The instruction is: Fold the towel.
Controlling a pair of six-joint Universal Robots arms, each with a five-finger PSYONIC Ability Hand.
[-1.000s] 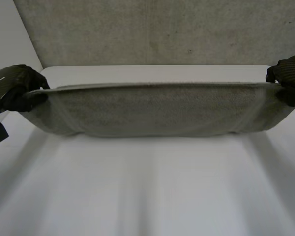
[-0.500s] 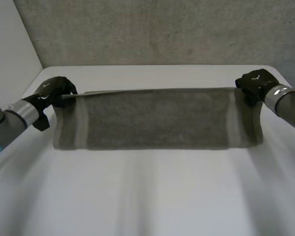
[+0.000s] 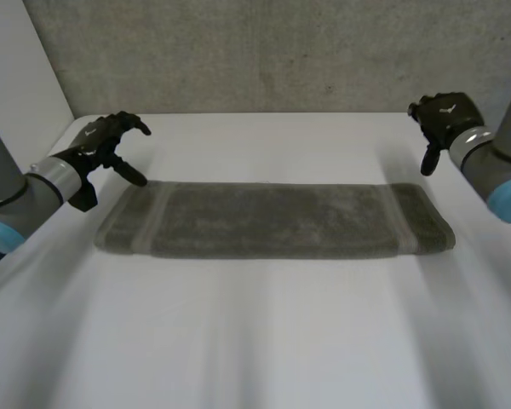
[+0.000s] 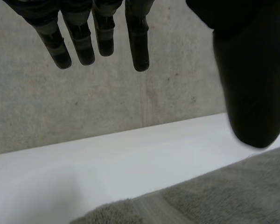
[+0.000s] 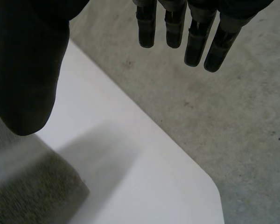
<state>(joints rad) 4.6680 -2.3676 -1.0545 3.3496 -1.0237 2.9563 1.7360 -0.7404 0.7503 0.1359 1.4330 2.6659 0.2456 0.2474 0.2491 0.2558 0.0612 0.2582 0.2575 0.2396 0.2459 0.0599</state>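
Both robot hands: the left robot hand [image 3: 111,143] and the right robot hand [image 3: 443,119] are hanging released, fingers straight and spread, grasping nothing; half a second ago each was pinching an upper corner of the towel.
Towel: the towel [image 3: 272,220] is now lying flat on the table [image 3: 255,341] as a long band between the two robot hands, no longer hanging stretched from them.
Left end: the left robot hand is hovering just behind the towel's left end, its thumb reaching towards the far corner; contact is looking unlikely.
Right end: the right robot hand is standing clear, behind the towel's right end and apart from it.
Meaning: this fold is looking laid down and let go. The band is still running long, so an end-to-end fold is probably remaining.
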